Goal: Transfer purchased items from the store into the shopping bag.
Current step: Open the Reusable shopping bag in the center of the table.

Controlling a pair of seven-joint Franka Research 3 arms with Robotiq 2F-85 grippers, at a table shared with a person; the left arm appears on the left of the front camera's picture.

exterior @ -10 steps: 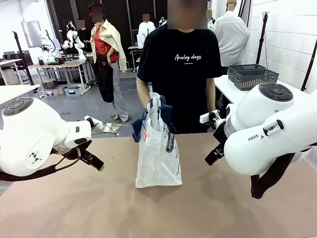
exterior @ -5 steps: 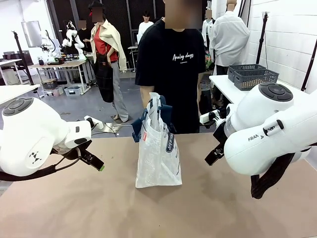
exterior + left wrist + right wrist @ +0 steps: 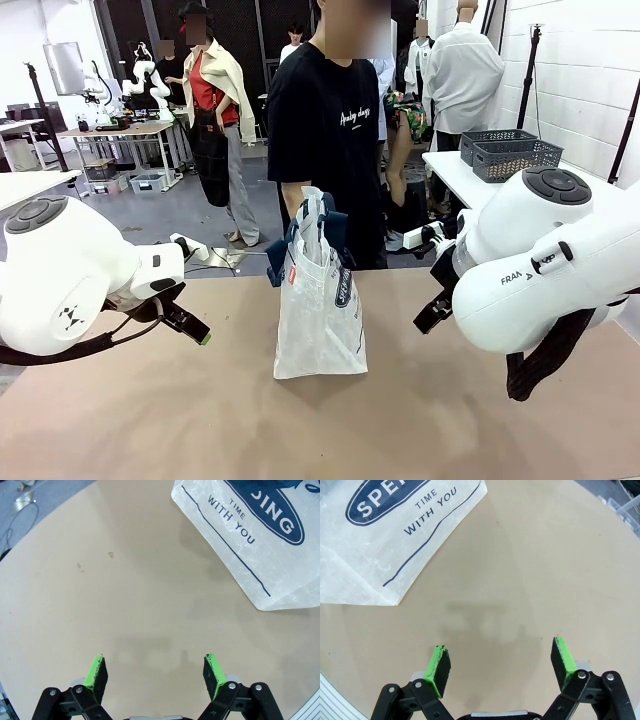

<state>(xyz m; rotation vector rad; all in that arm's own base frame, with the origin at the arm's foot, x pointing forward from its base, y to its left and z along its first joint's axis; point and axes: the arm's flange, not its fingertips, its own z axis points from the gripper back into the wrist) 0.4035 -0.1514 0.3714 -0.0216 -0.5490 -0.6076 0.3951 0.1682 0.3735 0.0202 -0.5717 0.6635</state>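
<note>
The shopping bag (image 3: pixel 319 310), translucent white plastic with navy handles and a small red tag, stands upright in the middle of the brown table. Its navy oval logo and lettering show in the left wrist view (image 3: pixel 260 525) and in the right wrist view (image 3: pixel 395 525). My left gripper (image 3: pixel 155 672) hangs open above bare table, well short of the bag's corner. My right gripper (image 3: pixel 500 662) is open too, over bare table beside the bag's lower corner. In the front view the left gripper (image 3: pixel 190 325) sits left of the bag and the right gripper (image 3: pixel 432 312) sits right of it. Nothing is held.
A person in a black T-shirt (image 3: pixel 335 130) stands at the far side of the table, behind the bag, turned sideways. Two dark grey mesh baskets (image 3: pixel 510 152) rest on a white table at the back right. The brown table (image 3: pixel 200 420) stretches bare around the bag.
The person behind the table has shifted left and turned sideways. Both arms and the bag have stayed put.
</note>
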